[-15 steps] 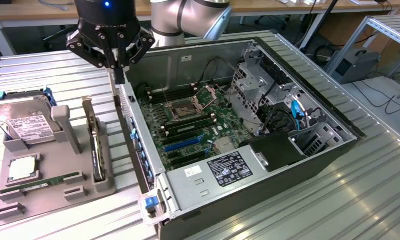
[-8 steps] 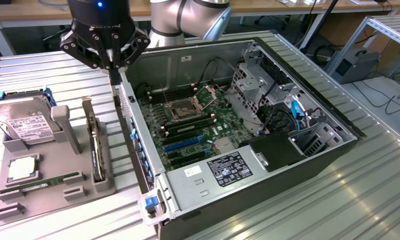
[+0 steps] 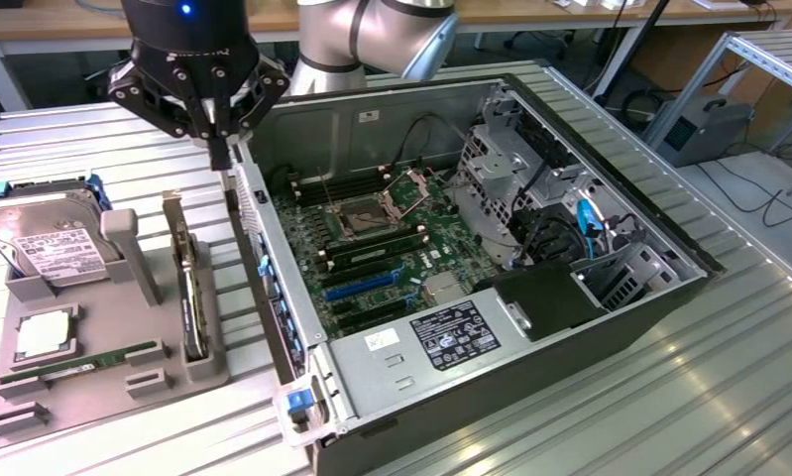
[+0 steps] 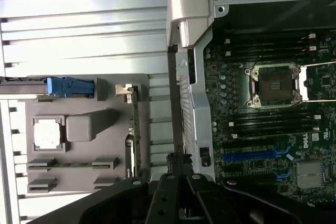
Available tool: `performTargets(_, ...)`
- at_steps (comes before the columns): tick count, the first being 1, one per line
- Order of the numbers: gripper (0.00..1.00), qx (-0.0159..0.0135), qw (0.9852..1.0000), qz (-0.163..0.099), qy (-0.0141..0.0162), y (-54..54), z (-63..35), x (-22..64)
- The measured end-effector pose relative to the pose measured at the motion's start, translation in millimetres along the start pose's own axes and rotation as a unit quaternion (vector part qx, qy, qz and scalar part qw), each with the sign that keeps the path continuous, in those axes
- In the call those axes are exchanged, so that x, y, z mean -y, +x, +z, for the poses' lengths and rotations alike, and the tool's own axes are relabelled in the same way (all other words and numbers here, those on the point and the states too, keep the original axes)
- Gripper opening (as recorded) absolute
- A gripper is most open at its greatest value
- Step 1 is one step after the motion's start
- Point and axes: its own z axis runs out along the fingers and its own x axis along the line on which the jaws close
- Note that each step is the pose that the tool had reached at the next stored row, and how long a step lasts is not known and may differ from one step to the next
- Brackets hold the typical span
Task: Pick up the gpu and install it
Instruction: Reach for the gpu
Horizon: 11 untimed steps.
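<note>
The gpu [image 3: 190, 297] stands on edge in a slot of the grey holder [image 3: 105, 392], with its silver bracket toward the far end. From the wrist view the gpu [image 4: 135, 129] appears as a thin green edge. My gripper [image 3: 220, 149] hangs above the gap between the holder and the open computer case [image 3: 409, 357], just past the card's far end. Its fingers are shut together with nothing between them. In the wrist view the gripper [image 4: 178, 160] sits over the case's rear wall [image 4: 181, 77], to one side of the card and not touching it.
The holder also carries a silver hard drive [image 3: 46, 238], a processor chip [image 3: 46, 337] and a narrow memory stick [image 3: 91, 359]. Inside the case lies the motherboard [image 3: 369, 248] with blue expansion slots [image 3: 356, 288], cables and drive cages. Ribbed metal table [image 3: 713, 397] surrounds everything.
</note>
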Motion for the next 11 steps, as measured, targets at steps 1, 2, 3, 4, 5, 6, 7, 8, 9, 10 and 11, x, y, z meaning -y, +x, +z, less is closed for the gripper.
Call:
performTargets(1, 0.11, 0.0, 1.0, 0.0, 0.0, 0.8, 0.0, 0.1)
performTargets(2, 0.11, 0.0, 1.0, 0.0, 0.0, 1.6, 0.0, 0.1)
performTargets(3, 0.11, 0.0, 1.0, 0.0, 0.0, 2.6, 0.0, 0.2)
performTargets(4, 0.11, 0.0, 1.0, 0.0, 0.0, 3.7, -0.1, 0.3)
performTargets(5, 0.11, 0.0, 1.0, 0.0, 0.0, 4.6, -0.1, 0.3)
performTargets(6, 0.11, 0.0, 1.0, 0.0, 0.0, 5.3, -0.1, 0.4)
performTargets(7, 0.11, 0.0001, 1.0, 0.0, 0.0, 6.0, -0.1, 0.4)
performTargets(8, 0.11, 0.0, 1.0, 0.0, 0.0, 6.8, -0.1, 0.5)
performTargets(9, 0.11, 0.0, 1.0, 0.0, 0.0, 7.7, -0.2, 0.6)
performTargets(10, 0.11, 0.0, 1.0, 0.0, 0.0, 8.7, -0.2, 0.6)
performTargets(11, 0.11, 0.0, 1.0, 0.0, 0.0, 9.6, -0.2, 0.7)
